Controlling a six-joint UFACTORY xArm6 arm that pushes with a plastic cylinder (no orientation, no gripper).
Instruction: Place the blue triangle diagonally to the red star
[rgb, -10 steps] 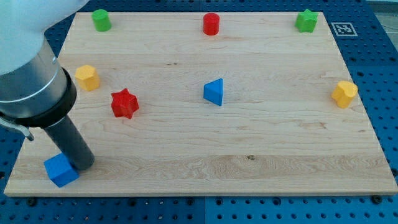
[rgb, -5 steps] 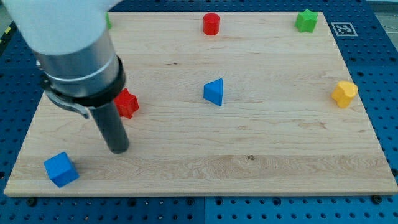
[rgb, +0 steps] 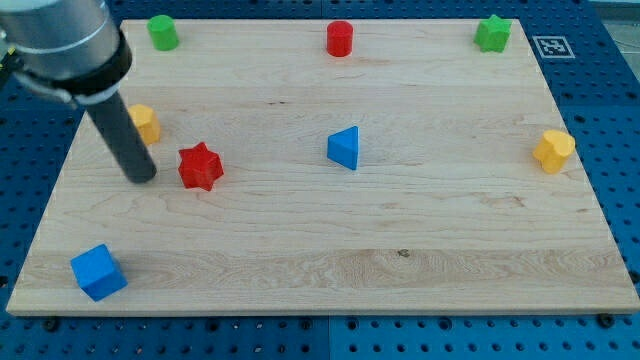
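Observation:
The blue triangle (rgb: 344, 148) stands near the middle of the wooden board (rgb: 400, 230). The red star (rgb: 200, 166) lies to its left, at about the same height in the view. My tip (rgb: 140, 177) rests on the board just left of the red star, a small gap apart from it, and far left of the blue triangle. The rod partly covers a yellow block (rgb: 146, 123) at the view's upper left of the star.
A blue cube (rgb: 98, 271) sits at the bottom left corner. A green block (rgb: 162, 31), a red cylinder (rgb: 340, 38) and a green star (rgb: 492, 33) line the top edge. A yellow block (rgb: 553, 150) sits at the right edge.
My tip moved from beside the blue cube at the bottom left, right and up past the red star's lower left, then up-left to the star's left side. No block has moved.

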